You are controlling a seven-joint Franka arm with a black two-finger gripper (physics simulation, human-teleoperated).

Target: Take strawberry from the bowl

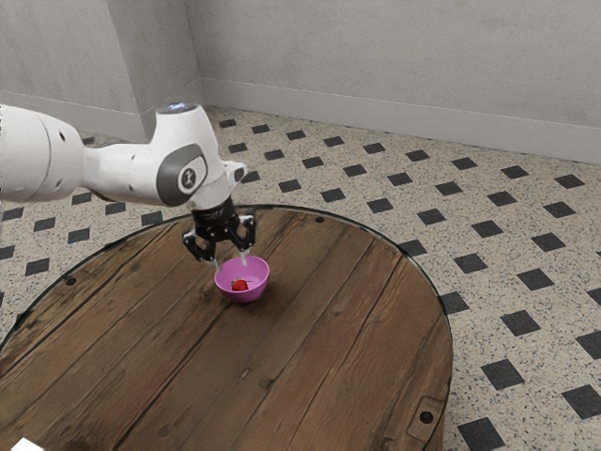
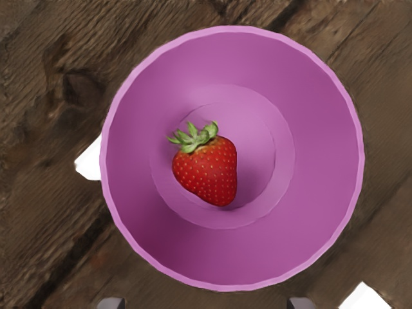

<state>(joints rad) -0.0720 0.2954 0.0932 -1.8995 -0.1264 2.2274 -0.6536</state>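
On a round wooden desk (image 1: 319, 348), a black claw (image 1: 231, 261), spread wide and holding nothing, stood over a pink bowl (image 1: 249, 295), the approach seemingly made, while a red strawberry (image 2: 209, 170) lay inside, grasping and lifting out left to do.

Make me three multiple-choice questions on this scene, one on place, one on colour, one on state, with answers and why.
1. Where is the red, seed-dotted strawberry?
A) on the floor
B) inside the round pink bowl
C) on bare wood

2. What colour are its leaves?
A) green
B) white
C) purple

3. How is the black two-finger gripper?
A) shut on the strawberry
B) shut on the bowl
C) open

1 B: it lies within the rim.
2 A: a green tuft crowns it.
3 C: it stands spread, gripping nothing.
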